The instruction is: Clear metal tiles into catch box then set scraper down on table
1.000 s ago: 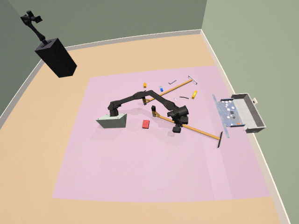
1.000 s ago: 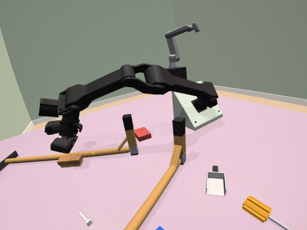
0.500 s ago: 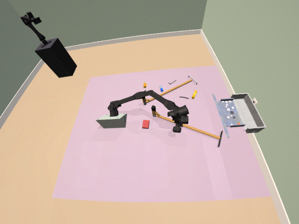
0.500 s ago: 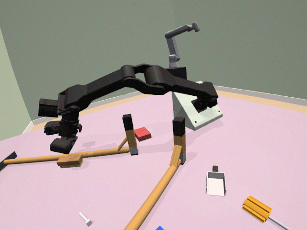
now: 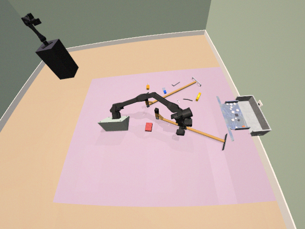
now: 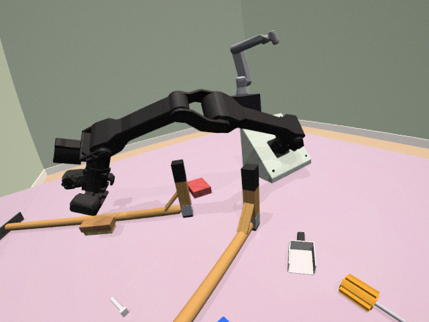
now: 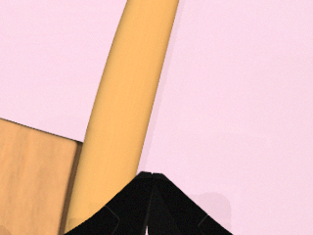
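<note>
The steel bench plate [image 5: 226, 111] at the right carries several white and dark tiles and an orange piece. The grey catch box [image 5: 260, 115] adjoins its far end. A long tool with a wooden handle [image 5: 205, 134] [image 6: 149, 212] [image 7: 122, 98] and dark blade [image 5: 224, 141] [image 6: 12, 223] lies on the table, its blade off the plate. A wooden block [image 6: 97, 224] [image 7: 34, 181] sits against its handle. My gripper [image 7: 152, 174] is shut and empty, fingertips down beside the handle, on the side opposite the block. Whether they touch the handle is unclear. Another long tool [image 5: 182, 88] [image 6: 211, 277] has a silver head [image 5: 196, 81].
Upright black-topped posts [image 5: 156, 111] [image 6: 250, 176] stand at the tools' near ends. A red block [image 5: 148, 127] [image 6: 199, 187] lies near my base. A yellow item [image 5: 198, 96], a blue item [image 5: 164, 90], a screwdriver [image 5: 147, 86] [image 6: 359, 292], a bolt [image 6: 119, 306] and a small dustpan [image 6: 301, 259] lie around.
</note>
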Tool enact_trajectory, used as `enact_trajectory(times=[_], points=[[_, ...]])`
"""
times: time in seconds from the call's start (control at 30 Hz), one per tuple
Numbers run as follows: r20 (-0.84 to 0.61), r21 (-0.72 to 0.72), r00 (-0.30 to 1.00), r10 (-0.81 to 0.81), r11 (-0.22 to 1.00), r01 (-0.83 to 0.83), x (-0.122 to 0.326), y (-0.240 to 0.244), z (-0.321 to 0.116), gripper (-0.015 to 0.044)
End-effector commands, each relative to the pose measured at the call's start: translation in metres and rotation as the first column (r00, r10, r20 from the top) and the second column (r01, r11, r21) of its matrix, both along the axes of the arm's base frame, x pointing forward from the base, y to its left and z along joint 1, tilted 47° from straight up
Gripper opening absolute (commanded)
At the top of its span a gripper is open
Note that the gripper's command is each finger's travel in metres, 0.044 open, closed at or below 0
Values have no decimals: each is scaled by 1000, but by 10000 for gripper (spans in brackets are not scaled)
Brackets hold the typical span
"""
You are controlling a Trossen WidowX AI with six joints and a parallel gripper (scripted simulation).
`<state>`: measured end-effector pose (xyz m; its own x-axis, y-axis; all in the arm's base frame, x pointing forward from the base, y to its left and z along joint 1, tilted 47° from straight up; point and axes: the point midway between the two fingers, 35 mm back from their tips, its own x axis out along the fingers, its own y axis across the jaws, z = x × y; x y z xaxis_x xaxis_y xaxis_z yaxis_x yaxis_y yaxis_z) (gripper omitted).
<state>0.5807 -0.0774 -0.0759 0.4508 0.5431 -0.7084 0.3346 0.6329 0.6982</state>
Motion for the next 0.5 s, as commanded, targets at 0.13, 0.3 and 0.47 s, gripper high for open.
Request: enact_trajectory(times=[0.13, 0.3, 0.47], points=[[17, -7, 1000, 5, 1000, -5, 0, -10, 9, 0], [38, -15, 999, 10, 1000, -10, 0, -23, 20, 0], [34, -14, 999, 20, 1000, -20, -3, -23, 19, 0]])
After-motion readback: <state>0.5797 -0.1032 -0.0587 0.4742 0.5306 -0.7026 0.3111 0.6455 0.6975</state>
